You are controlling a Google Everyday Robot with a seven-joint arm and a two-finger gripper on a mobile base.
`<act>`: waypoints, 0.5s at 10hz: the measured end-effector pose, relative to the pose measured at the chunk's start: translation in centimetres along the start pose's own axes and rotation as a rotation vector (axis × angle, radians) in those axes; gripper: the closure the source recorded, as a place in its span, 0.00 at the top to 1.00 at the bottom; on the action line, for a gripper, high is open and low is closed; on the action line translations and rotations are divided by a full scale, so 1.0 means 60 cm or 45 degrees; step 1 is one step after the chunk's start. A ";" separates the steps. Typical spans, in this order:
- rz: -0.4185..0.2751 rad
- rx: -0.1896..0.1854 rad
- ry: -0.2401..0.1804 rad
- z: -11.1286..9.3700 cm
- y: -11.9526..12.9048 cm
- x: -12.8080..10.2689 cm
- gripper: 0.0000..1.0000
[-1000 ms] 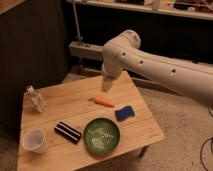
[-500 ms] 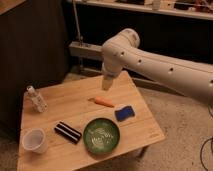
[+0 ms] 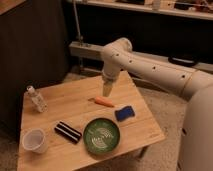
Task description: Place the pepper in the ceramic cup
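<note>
The small orange-red pepper lies on the wooden table, right of its middle. The white ceramic cup stands upright near the table's front left corner, far from the pepper. My gripper hangs from the white arm, pointing down, just above and slightly behind the pepper. It holds nothing that I can see.
A green ridged plate sits at the table's front. A blue sponge lies right of the pepper. A black bar with white stripes lies between cup and plate. A clear small bottle stands at the back left.
The gripper has come down a little toward the pepper. The objects on the table have not moved.
</note>
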 end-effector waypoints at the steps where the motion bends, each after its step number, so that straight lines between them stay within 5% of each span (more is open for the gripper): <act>1: 0.012 -0.015 -0.007 0.023 0.008 0.003 0.66; 5: 0.101 -0.042 -0.059 0.104 0.029 -0.002 0.66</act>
